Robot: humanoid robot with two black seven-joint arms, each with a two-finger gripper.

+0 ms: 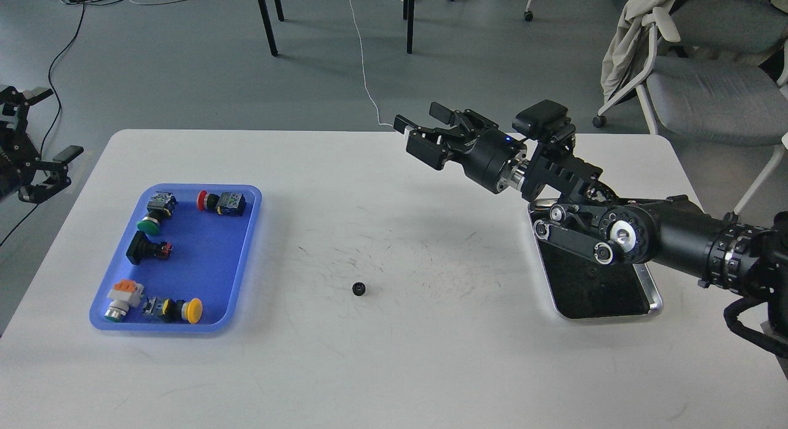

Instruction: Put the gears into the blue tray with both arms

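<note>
One small black gear point(359, 288) lies alone on the white table, near its middle. The blue tray point(240, 269) sits at the left and holds several push-button switches, with no gear visible in it. My right gripper point(420, 125) hangs open and empty high over the table's far side, well up and right of the gear. My left gripper point(54, 144) shows at the left edge, off the table, open with nothing in it.
A shiny steel tray point(654, 293) with a dark inside lies at the right, partly under my right arm. Chairs and table legs stand on the floor beyond the table's far edge.
</note>
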